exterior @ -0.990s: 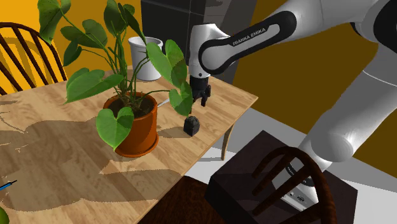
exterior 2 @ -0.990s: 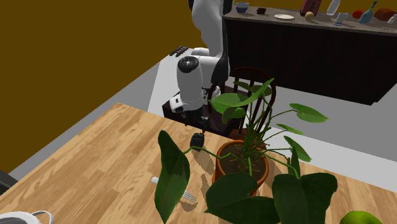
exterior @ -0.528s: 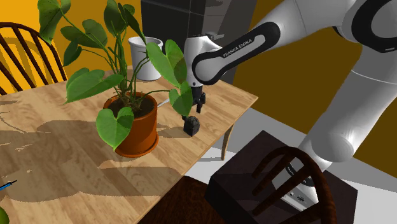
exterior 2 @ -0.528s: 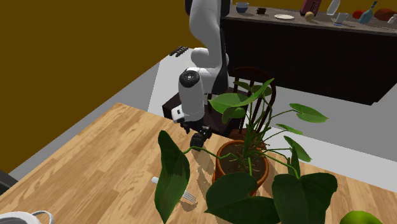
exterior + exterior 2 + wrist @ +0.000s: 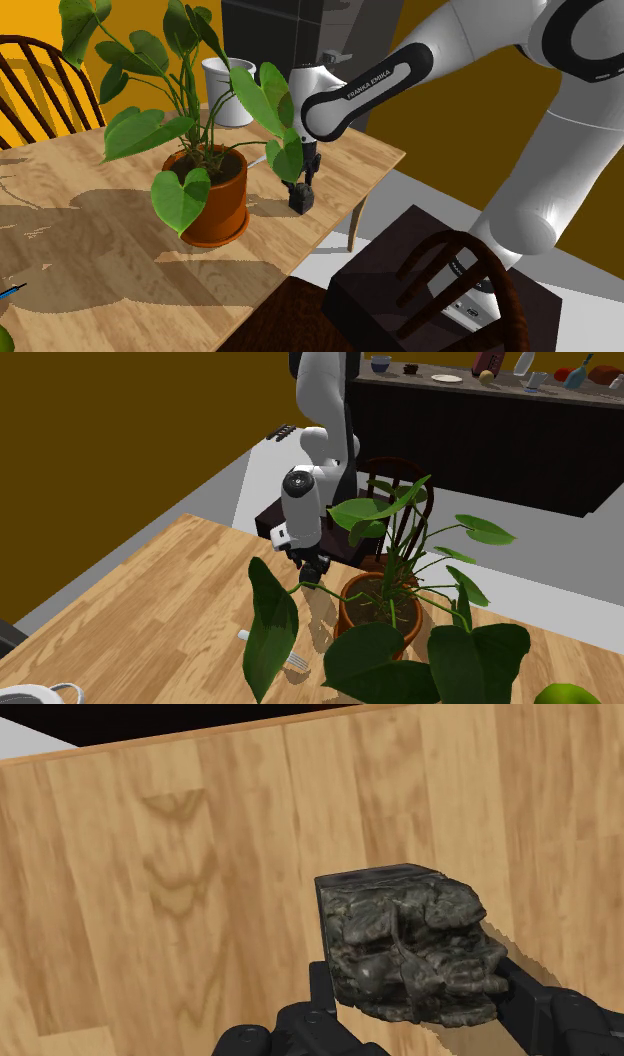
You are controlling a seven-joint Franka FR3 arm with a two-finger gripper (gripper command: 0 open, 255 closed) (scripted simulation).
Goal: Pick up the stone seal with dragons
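Over the wooden counter (image 5: pixel 90 235) the white arm (image 5: pixel 365 85) hangs with its wrist pointing straight down, and the black tool (image 5: pixel 304 186) sits right on top of the target. The stone seal (image 5: pixel 301 199) is a small dark, mottled block standing on the counter, at about 3 o'clock of the terracotta pot (image 5: pixel 217 208) in the shoulder view and close to the counter's edge. From the wrist camera the seal (image 5: pixel 412 944) shows a rough carved grey-green face with a flat dark top. The tool (image 5: pixel 418 996) is spread wide enough to straddle it, with one black finger (image 5: pixel 321 992) on one flank and the other finger (image 5: pixel 522 994) on the opposite flank. Whether the pads actually press the stone cannot be made out, and the seal rests on the wood (image 5: pixel 150 874). In the second exterior view the tool (image 5: pixel 314 564) is low beside the plant, not covered by the big green leaf (image 5: pixel 272 617). In the shoulder view a white vessel (image 5: pixel 228 92) stands at 12 o'clock of the pot, toward the counter's far edge. The plant's broad leaves (image 5: pixel 262 100) hang just beside the arm's wrist. A dark wooden chair (image 5: pixel 470 275) stands at 5 o'clock of the seal, in front of the dark box stand (image 5: pixel 375 290).
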